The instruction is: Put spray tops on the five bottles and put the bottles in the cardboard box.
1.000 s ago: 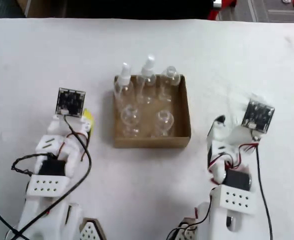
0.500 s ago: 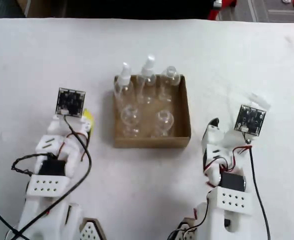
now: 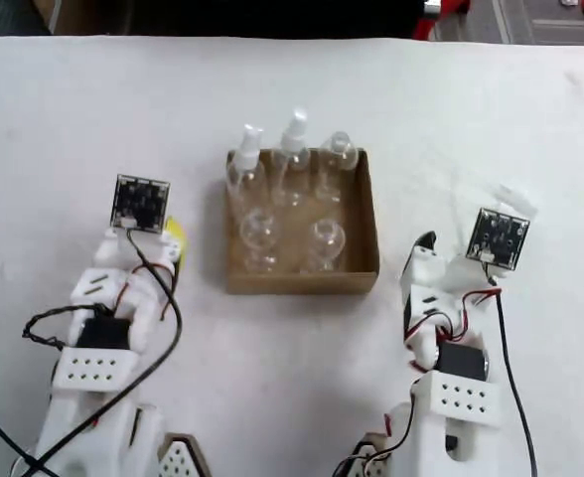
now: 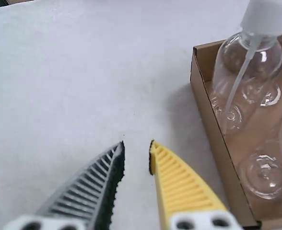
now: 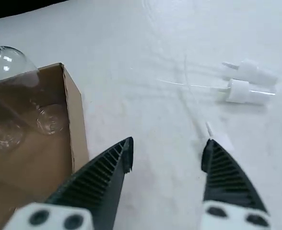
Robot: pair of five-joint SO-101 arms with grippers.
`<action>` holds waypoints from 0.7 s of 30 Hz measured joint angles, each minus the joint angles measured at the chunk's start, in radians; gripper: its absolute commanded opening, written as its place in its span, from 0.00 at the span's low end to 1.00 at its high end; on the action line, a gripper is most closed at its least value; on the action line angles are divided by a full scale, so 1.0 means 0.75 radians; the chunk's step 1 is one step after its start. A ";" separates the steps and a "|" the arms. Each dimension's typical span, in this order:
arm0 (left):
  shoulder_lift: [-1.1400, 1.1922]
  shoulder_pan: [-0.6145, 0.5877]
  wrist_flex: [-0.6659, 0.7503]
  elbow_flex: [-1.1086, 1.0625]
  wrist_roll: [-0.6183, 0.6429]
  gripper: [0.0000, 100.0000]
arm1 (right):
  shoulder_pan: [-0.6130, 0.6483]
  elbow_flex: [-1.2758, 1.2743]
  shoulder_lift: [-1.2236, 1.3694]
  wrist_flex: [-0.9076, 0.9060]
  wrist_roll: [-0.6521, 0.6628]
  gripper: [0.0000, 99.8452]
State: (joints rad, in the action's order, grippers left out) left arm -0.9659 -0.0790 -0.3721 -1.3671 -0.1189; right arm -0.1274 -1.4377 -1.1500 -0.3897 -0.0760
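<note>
Spray tops (image 3: 511,195) part-hidden behind R wrist cam (image 3: 499,238).

We are seeing open surface (image 3: 93,109) lying all around the cardboard box (image 3: 302,282). Five upright bottles (image 3: 244,177) are crowding its inside, and loose spray tops (image 5: 246,90) are lying beyond the right end effector (image 5: 169,143).

Brown cardboard box (image 3: 302,281); clear bottles (image 3: 245,179); white spray tops (image 5: 249,91); white table (image 3: 93,109). left gripper (image 4: 136,153): ribbed, one side grey, other yellow. right gripper (image 5: 167,143): ribbed, black.
</note>
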 measured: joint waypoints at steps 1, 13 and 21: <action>0.000 0.000 0.000 0.000 0.000 0.09 | 0.000 0.000 0.000 0.000 0.000 0.04; 0.000 0.000 0.000 0.000 0.000 0.09 | 0.004 0.000 0.000 0.000 0.018 0.02; 0.000 0.000 0.000 0.000 0.000 0.09 | 0.004 0.000 0.000 0.000 0.100 0.02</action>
State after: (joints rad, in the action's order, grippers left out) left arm -0.9659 -0.0790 -0.3721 -1.3671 -0.1189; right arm -0.1243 -1.4377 -1.1500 -0.3897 -0.0008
